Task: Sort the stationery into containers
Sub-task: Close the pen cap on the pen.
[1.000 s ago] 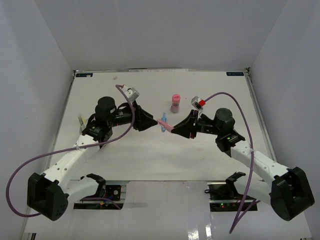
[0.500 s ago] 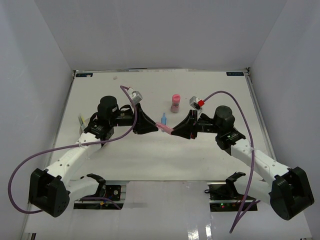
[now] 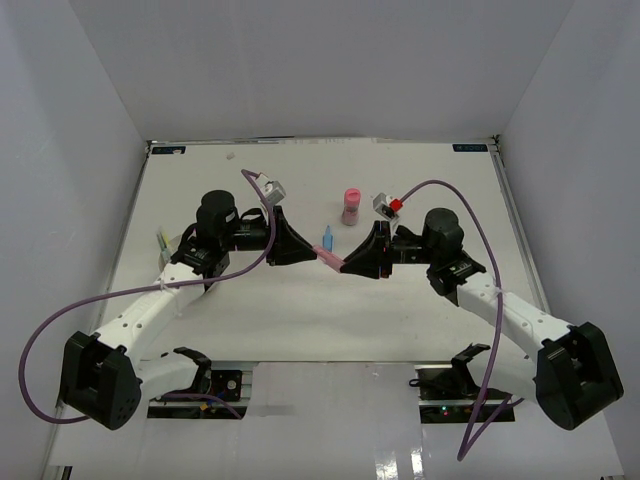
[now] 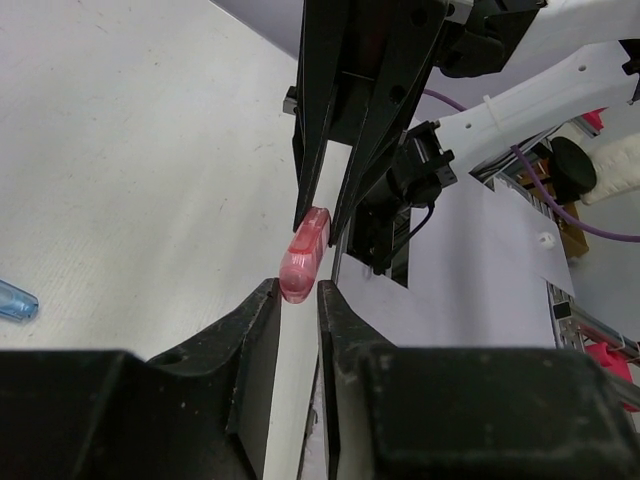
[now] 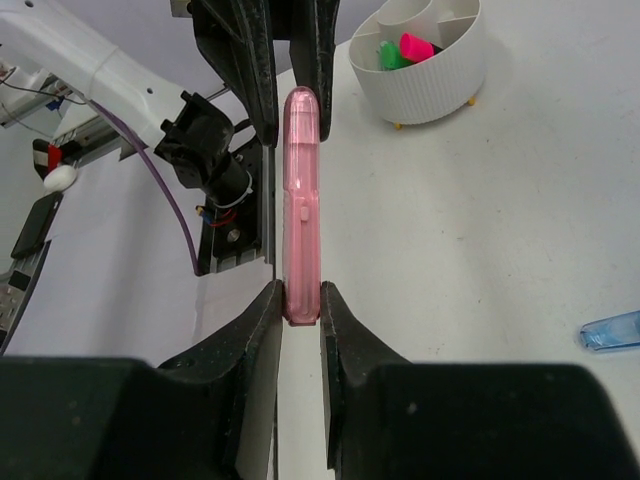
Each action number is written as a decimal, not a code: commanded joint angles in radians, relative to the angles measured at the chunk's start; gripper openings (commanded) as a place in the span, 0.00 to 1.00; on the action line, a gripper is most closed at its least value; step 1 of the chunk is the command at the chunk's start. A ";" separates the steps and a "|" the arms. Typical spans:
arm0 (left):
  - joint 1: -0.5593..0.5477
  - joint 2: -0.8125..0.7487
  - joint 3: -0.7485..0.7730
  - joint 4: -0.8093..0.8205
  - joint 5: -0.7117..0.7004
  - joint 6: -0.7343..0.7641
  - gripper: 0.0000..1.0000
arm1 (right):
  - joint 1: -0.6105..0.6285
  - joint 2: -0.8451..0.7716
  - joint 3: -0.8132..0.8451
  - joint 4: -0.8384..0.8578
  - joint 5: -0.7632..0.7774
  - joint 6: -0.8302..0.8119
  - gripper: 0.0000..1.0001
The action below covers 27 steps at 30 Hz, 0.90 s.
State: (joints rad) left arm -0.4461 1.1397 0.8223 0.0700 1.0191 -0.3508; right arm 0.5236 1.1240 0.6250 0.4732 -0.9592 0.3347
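Left tool [image 4: 297,292]: the jaws have narrowed over the last second from wide to a close fit on the free end of the pink highlighter [image 5: 301,200]. Right tool [image 5: 300,305]: unchanged, clamped on the opposite end. The highlighter spans both tools above the centre of the counter [image 3: 300,310]. Judgement: the transfer is half complete; right-tool release comes next, then delivery to the white container [image 5: 445,80].
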 commanded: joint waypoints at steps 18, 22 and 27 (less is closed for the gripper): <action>0.001 -0.008 0.008 -0.026 0.036 0.056 0.54 | -0.002 0.033 0.094 -0.053 -0.056 -0.052 0.08; 0.001 -0.005 0.011 -0.016 0.041 0.067 0.54 | -0.002 0.049 0.099 -0.057 -0.084 -0.054 0.08; 0.000 0.011 0.008 -0.013 0.064 0.072 0.52 | 0.003 0.074 0.113 -0.070 -0.105 -0.066 0.08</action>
State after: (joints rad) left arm -0.4469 1.1454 0.8196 0.0528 1.0431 -0.3038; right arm 0.5240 1.1866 0.6849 0.4042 -1.0248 0.2893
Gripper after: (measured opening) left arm 0.532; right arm 0.232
